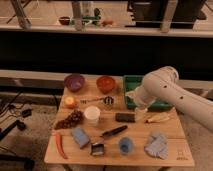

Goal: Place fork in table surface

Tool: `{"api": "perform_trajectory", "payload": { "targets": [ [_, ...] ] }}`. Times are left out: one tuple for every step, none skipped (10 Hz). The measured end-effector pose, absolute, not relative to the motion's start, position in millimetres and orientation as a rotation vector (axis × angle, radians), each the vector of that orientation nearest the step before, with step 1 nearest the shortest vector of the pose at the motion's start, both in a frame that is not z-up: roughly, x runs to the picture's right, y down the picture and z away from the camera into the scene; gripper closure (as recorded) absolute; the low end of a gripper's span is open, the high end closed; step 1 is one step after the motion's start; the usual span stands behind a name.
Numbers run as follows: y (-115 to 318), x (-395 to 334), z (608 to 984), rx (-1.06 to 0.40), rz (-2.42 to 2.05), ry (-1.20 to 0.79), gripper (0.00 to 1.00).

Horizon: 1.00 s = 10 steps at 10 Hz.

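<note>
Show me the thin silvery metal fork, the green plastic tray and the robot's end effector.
Thin silvery metal fork (pixel 91 101): camera view, middle of its handle.
Green plastic tray (pixel 130 80): camera view, back-left rim.
End effector (pixel 134 98): camera view, its tip, above the tray's left side.

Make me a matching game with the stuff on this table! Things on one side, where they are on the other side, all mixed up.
Things:
1. purple bowl
2. fork
3. red chili
4. gripper

Places:
A. at the green tray
B. front left of the table
C. back left of the table
D. just left of the metal cup

Pairs: 1-C, 2-D, 3-B, 4-A
</note>
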<state>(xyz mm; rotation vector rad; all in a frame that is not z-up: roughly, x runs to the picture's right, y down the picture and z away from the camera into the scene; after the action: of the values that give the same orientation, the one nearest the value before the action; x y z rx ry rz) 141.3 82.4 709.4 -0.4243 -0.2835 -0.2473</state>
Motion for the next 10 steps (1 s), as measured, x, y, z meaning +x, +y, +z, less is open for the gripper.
{"api": "perform_trajectory", "payload": {
  "targets": [
    [82.2, 139.4, 709.5, -0.425, -0.249, -0.286, 0.20],
    [82.0, 141.2, 709.4, -0.424, -0.248, -0.283, 0.20],
    [82.3, 142.2, 709.2, -0.424, -0.246, -0.283, 0.20],
    [82.0, 140.2, 709.6, -0.424, -0.249, -0.284, 0.20],
    [81.9, 138.6, 709.9, -0.425, -0.251, -0.285, 0.20],
    [82.0, 137.6, 712.8, -0.426, -0.255, -0.289, 0.20],
    [79.5, 127.0, 718.5, -0.423, -0.271, -0.301, 0.20],
    [76.1, 116.4, 723.5, -0.418, -0.289, -0.309, 0.20],
    [71.4, 101.0, 730.1, -0.412, -0.306, -0.322, 0.20],
    [64.5, 82.5, 738.4, -0.406, -0.322, -0.341, 0.20]
  ]
}}
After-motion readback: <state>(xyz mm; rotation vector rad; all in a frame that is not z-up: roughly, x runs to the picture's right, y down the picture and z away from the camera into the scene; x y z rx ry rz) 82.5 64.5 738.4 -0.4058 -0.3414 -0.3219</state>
